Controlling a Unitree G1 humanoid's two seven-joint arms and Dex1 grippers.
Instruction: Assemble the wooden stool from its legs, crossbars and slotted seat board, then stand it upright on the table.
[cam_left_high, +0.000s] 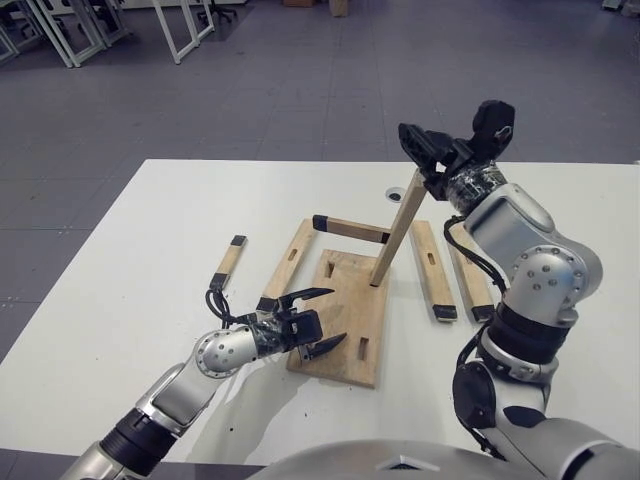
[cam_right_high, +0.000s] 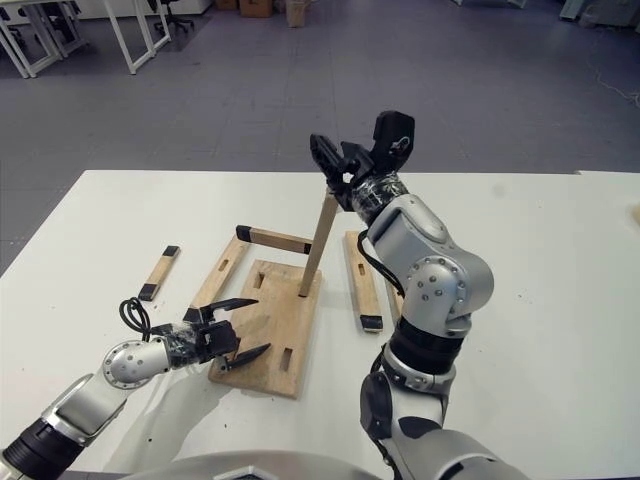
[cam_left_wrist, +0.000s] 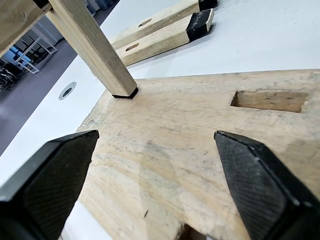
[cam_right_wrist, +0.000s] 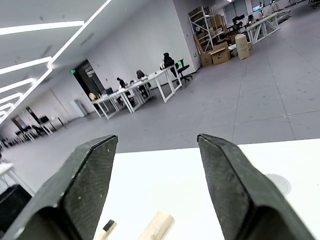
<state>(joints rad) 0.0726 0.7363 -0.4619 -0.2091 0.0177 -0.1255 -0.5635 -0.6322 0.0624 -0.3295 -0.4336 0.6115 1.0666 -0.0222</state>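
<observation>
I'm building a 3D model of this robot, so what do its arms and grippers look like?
The left arm and right arm have rounded silver-grey shells with black joint sections. The left gripper and right gripper each carry two black wedge-shaped fingers with cross-hatched pads. A black cable loops at the left wrist; another runs along the right forearm.

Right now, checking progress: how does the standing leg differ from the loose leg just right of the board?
The standing leg leans upright in the seat board; the loose leg lies flat. The standing leg carries a crossbar; the loose leg's slot is empty. Both pale wood.
</observation>
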